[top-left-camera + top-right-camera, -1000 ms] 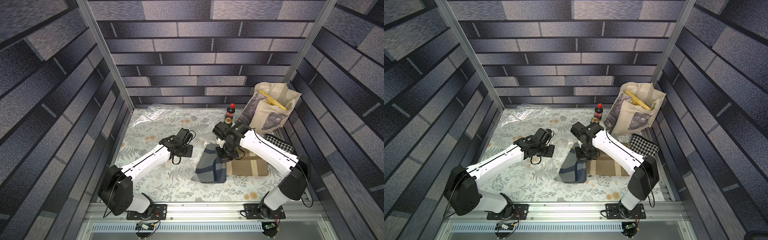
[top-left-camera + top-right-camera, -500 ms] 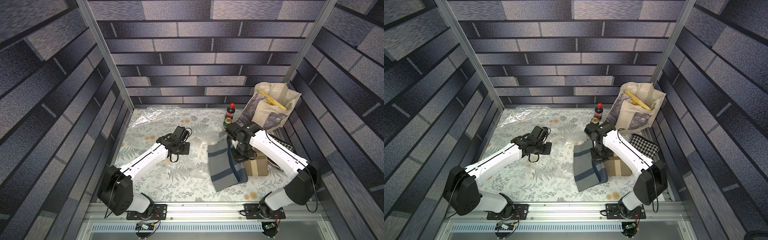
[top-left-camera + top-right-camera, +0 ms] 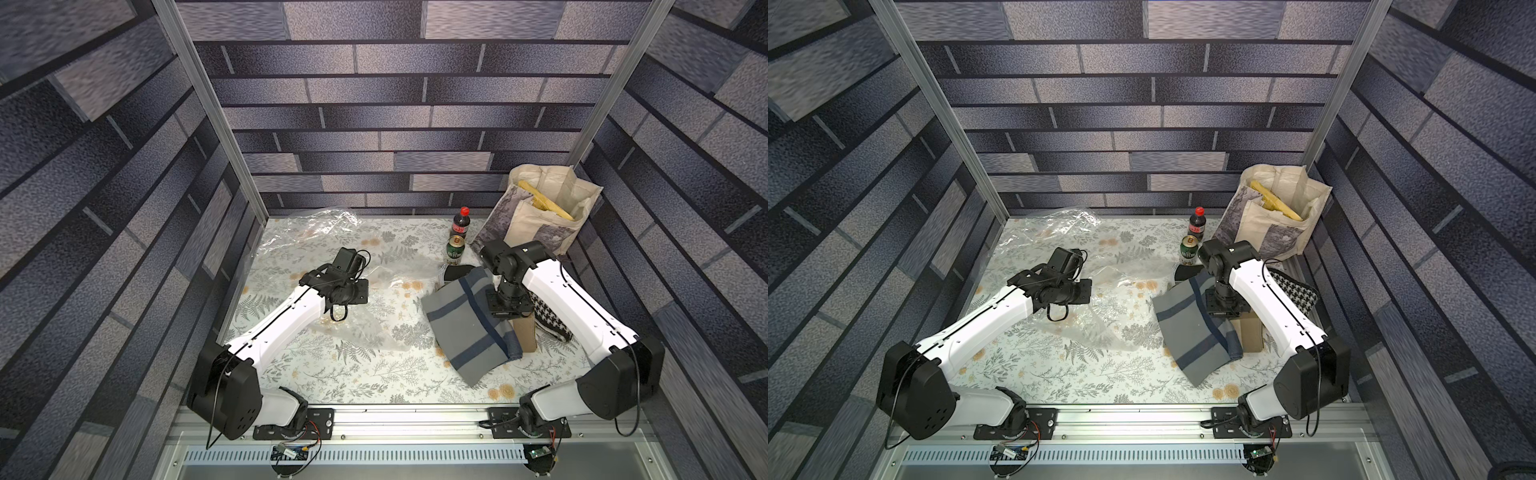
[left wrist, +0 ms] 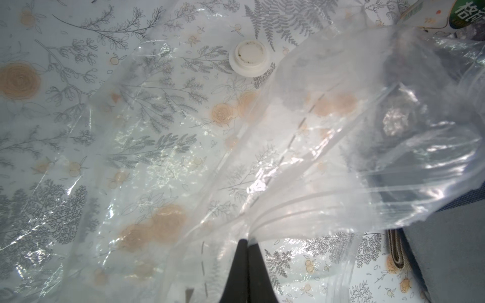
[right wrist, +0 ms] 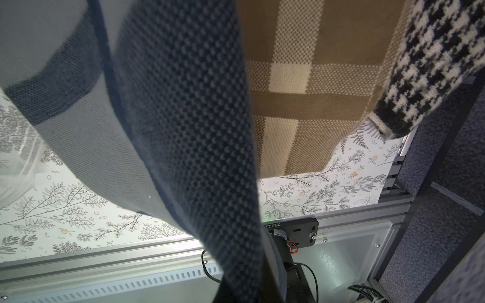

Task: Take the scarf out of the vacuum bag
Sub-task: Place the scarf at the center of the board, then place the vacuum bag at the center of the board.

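While the left jaws are pinching the bag (image 4: pixel 315 147) rim shut left of centre, the right jaws, clamped on the grey scarf (image 3: pixel 469 328), are swinging it right, now hanging clear of the bag, so removal is looking nearly done. Showing: 3 scarves, 1 bag, 1 bottle (image 3: pixel 461 224), 1 can (image 3: pixel 455 251), 1 tote (image 3: pixel 540 224).

Walls (image 3: pixel 415 95) on three sides: printed brick pattern, grey and blue-black blocks. Two aluminium posts (image 3: pixel 210 112) slant from upper corners of frame down to table (image 3: pixel 316 374). Table covering white, grey ferns, peach flowers. Aluminium rail (image 3: pixel 415 415) along lower edge. Light even.
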Controlling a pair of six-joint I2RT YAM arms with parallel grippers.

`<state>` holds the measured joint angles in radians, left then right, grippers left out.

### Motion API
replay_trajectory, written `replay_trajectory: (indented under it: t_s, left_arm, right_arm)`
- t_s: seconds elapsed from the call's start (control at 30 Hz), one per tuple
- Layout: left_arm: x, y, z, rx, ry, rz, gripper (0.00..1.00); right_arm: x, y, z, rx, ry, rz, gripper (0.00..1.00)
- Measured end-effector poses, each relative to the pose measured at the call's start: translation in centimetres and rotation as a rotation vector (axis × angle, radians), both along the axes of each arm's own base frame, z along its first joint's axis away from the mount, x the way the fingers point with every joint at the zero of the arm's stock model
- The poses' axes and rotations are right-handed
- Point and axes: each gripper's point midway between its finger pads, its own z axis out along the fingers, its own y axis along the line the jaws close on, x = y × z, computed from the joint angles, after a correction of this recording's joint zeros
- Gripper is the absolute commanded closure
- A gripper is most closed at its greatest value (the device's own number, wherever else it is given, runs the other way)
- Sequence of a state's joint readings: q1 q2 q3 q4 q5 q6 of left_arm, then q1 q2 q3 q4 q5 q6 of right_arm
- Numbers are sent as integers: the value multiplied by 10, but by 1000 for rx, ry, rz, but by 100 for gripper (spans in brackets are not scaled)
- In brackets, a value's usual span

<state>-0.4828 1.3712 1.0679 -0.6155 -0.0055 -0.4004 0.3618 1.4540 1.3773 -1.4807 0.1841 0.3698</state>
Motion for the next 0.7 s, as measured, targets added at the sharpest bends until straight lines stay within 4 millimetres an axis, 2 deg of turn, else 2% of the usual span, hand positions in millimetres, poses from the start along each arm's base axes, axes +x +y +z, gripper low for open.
replay_trajectory:
  t_s: [0.4, 0.7]
  left_arm:
    - [-1, 0, 1, -1, 0, 0, 100]
    - [-1, 0, 1, -1, 0, -1, 100]
  right_arm:
    - [-17, -56, -23, -77, 53, -209, 100]
    - [-5, -82, -43, -113, 70, -307, 100]
